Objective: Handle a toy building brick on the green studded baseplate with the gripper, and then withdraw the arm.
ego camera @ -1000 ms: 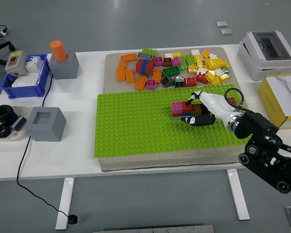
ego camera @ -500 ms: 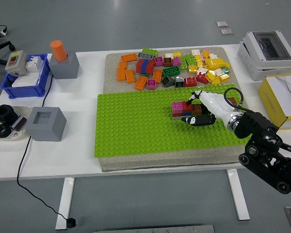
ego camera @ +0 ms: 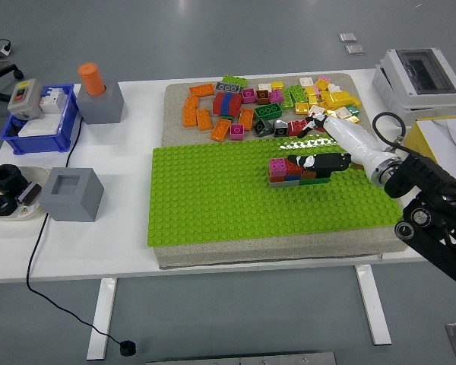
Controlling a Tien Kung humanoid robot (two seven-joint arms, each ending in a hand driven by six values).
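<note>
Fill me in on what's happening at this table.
The right robot hand reaches in from the right over the green studded baseplate, its open fingers raised clear above a small stack of bricks built there. It grips no brick. Loose bricks lie behind the plate. No left arm or person is visible.

The white table [ego camera: 121,236] carries a grey mat [ego camera: 175,114] (under the green baseplate [ego camera: 205,198]), a blue bin [ego camera: 15,141] far left, two grey blocks [ego camera: 74,194], a yellow box [ego camera: 433,152] right.
</note>
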